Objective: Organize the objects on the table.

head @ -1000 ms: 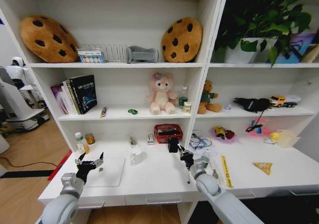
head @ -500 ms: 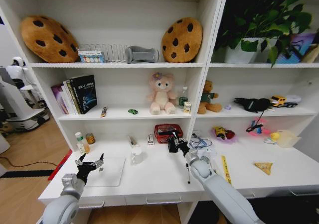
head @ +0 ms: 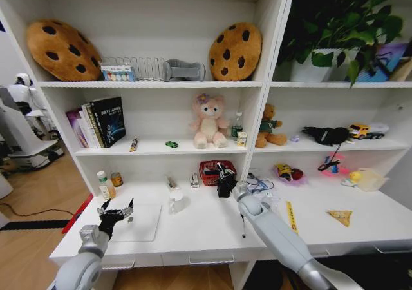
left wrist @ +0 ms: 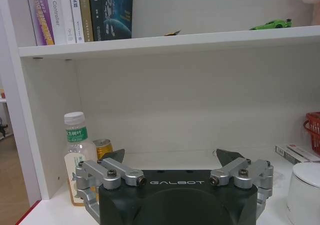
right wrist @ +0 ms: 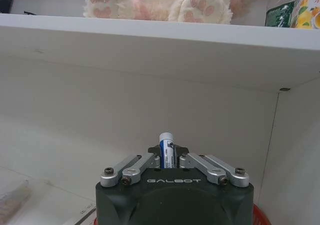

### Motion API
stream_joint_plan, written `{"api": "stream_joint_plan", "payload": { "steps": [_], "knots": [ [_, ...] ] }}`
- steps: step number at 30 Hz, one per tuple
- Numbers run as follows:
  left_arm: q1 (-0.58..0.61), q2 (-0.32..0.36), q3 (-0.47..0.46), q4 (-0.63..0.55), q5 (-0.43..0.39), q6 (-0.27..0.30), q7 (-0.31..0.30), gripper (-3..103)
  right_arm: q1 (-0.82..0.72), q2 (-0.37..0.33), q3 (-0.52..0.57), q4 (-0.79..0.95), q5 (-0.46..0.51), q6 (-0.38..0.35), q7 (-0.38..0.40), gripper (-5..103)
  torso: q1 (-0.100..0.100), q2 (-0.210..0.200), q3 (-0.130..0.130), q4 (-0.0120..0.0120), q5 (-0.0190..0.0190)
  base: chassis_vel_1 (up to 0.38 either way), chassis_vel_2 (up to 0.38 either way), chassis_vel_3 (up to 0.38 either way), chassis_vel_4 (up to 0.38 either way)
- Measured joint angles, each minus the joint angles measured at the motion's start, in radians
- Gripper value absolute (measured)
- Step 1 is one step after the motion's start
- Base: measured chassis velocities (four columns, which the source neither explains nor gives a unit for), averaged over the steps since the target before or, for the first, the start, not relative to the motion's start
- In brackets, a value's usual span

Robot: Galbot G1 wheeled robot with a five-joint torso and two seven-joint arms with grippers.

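Clamped upright between the fingertips of the right gripper: a small blue-and-white tube, white cap up, a marker or glue stick by the look of it, too little exposed to say which. Gripped low on the body, probably so that the capped end stands clear of the jaws and the thing can be let go straight down without tipping. Carried at the back of the table, right at the red basket beneath the shelf with the pink plush — a sensible bin for loose small items, which would explain the long reach of the right arm across the desk top. Red rim just visible below the wrist, so likely at or above the basket's edge; whether directly over the opening cannot be told. Further out, a black pen and a yellow ruler lying loose on the white surface, not yet gathered. Off to the other side, the left gripper hanging low over a flat pale slab near the desk's front corner, fingers spread wide and holding nothing — apparently parked out of the way, with a green-labelled bottle and a gold can standing against the wall beyond it.
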Motion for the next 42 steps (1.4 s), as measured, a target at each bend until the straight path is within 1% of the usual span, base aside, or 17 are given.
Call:
{"api": "stream_joint_plan", "payload": {
  "steps": [13, 18, 20, 24, 28, 42],
  "knots": [
    [-0.019, 0.006, 0.029, 0.013, 0.005, 0.001, 0.007, 100, 0.010, 0.028, 0.033, -0.069, -0.016, 0.017, -0.001, 12, 0.000, 0.000, 0.000, -0.0001, 0.0000, 0.000, 0.000, 0.000, 0.000],
    [-0.025, 0.009, 0.033, 0.016, 0.003, 0.004, 0.012, 100, 0.019, 0.047, 0.035, -0.096, -0.024, 0.024, -0.001, 12, 0.000, 0.000, 0.000, -0.0002, 0.0000, 0.000, 0.000, 0.000, 0.000],
    [-0.025, 0.010, 0.033, 0.018, 0.002, 0.009, 0.021, 100, 0.031, 0.070, 0.034, -0.131, -0.031, 0.032, -0.002, 12, 0.000, 0.000, 0.000, 0.0000, 0.0000, 0.000, 0.000, 0.000, 0.000],
    [-0.025, 0.011, 0.033, 0.021, 0.000, 0.010, 0.024, 100, 0.039, 0.082, 0.032, -0.146, -0.032, 0.032, -0.002, 12, 0.000, 0.000, 0.000, 0.0002, -0.0001, 0.000, 0.000, 0.000, 0.000],
    [-0.032, 0.016, 0.032, 0.027, -0.006, 0.016, 0.027, 100, 0.041, 0.088, 0.031, -0.159, -0.035, 0.033, -0.001, 12, 0.000, 0.000, 0.000, -0.0002, -0.0001, 0.000, 0.000, 0.000, 0.000],
    [-0.051, 0.027, 0.046, 0.037, -0.015, 0.021, 0.028, 100, 0.054, 0.088, 0.026, -0.174, -0.027, 0.036, 0.005, 12, 0.000, 0.000, 0.000, -0.0001, 0.0000, 0.000, 0.000, 0.000, 0.000]
  ]
}}
